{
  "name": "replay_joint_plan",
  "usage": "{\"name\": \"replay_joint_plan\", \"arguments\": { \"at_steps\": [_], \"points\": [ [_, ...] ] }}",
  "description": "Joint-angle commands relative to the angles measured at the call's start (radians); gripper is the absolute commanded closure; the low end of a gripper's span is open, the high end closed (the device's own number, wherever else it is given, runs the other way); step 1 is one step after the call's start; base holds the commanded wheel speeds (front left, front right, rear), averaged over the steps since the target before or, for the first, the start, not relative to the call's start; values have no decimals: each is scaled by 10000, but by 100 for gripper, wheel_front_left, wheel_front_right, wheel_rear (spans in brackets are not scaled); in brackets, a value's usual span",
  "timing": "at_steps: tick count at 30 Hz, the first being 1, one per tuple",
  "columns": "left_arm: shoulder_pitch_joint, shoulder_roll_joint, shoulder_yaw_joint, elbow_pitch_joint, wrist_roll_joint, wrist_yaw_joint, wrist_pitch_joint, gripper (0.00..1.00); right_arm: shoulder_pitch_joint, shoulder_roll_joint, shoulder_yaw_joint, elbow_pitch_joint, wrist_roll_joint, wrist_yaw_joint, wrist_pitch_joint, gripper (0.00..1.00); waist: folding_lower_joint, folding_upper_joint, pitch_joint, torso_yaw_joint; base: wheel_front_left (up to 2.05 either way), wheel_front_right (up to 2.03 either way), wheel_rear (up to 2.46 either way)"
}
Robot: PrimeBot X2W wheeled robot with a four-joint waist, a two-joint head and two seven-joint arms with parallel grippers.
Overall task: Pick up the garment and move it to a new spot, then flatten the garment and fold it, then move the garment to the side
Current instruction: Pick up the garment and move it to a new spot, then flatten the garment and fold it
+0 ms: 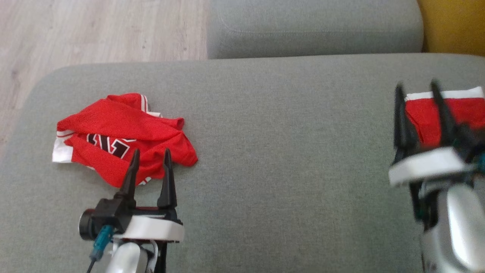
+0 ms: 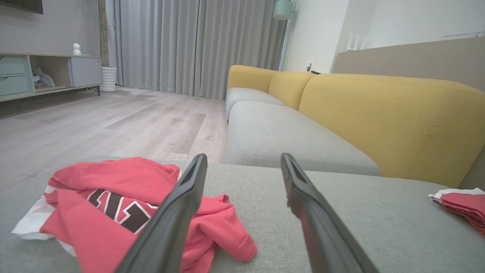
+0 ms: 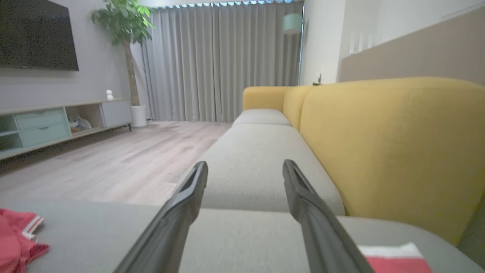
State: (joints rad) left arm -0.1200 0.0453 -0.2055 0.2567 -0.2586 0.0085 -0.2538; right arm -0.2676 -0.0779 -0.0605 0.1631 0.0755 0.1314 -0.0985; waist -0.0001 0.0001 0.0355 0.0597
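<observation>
Shirt: crumpled on the cushion.
Left gripper: we see it spread, empty, over its near edge.
Right gripper: spread, empty.

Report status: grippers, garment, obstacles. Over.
Left gripper open, at crumpled red garment. Right gripper open, empty, beside folded red garment. Nothing in the way seen.

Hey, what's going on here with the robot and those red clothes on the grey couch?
A two-armed robot is working on laundry on a grey sofa cushion. Its left gripper is open at the near edge of a crumpled red garment with black lettering, holding nothing. Its right gripper is also open and empty, by a folded red garment at the cushion's right side. The crumpled one is not yet picked up.
</observation>
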Motion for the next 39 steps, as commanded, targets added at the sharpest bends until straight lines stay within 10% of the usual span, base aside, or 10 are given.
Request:
{"name": "replay_joint_plan", "arguments": {
  "at_steps": [1,12,39],
  "points": [
    [-166,49,209,-219,-31,-35,-80,0,385,127,121,-335,-285,-7,-235,0,1,-1,-202,91,0,0,0],
    [626,49,106,-34,-128,75,-80,0,3032,274,360,-162,640,-7,-1363,0,1,-1,-582,48,0,0,0],
    [579,49,250,-211,-252,257,-80,0,2817,277,946,61,697,-7,-1487,0,1,-1,-676,266,0,0,0]
  ]
}}
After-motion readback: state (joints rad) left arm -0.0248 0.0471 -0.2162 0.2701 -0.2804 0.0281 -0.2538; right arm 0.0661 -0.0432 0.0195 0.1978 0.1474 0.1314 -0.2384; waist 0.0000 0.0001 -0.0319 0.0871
